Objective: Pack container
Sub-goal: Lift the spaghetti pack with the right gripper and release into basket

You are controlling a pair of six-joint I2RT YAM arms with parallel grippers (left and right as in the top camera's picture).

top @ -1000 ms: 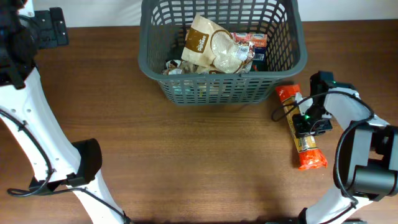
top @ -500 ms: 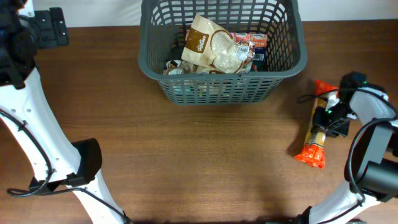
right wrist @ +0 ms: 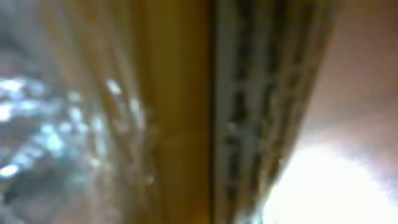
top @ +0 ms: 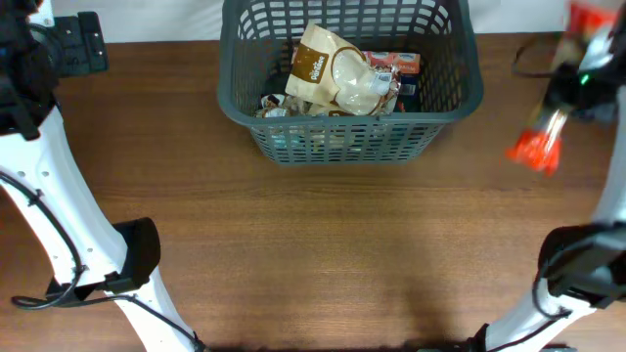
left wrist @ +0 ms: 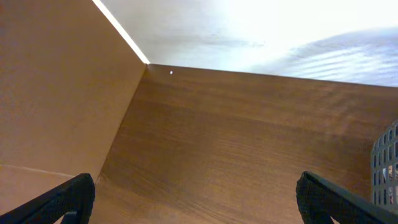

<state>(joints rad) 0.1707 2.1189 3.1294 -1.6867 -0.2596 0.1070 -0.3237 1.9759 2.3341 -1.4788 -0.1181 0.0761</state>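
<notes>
While the right tool (top: 577, 86) is gripping the long orange packet (top: 534, 149) near the worktop's (top: 323, 254) far right corner, both are smearing into blur in the overhead view; the jaws themselves are not resolving. The packet is running slantwise through the tool, one orange end hanging toward the worktop. In the right wrist view the packet (right wrist: 180, 112) is filling the picture: a yellow band, glossy crinkled film beside it, nothing sharp. The container (top: 342, 145) is sitting at the far middle of the worktop, well apart from the packet and to its left. It is dark grey plastic with rounded corners and slotted lattice walls. Inside, a beige packet (top: 328, 73) is lying on top of the pile, a red-and-white box (top: 399, 64) is touching it on the right, and smaller items are showing through the near slots. Bare wood-grain worktop is stretching from the container's near wall to the near edge. The left arm (top: 59, 205), white-shelled, is standing along the left edge. The left tool (left wrist: 198, 202) is gaping wide and gripping nothing, its black fingertips (left wrist: 65, 199) sitting at the picture's bottom corners. A sliver of container lattice (left wrist: 387, 163) is showing at the right edge there.
</notes>
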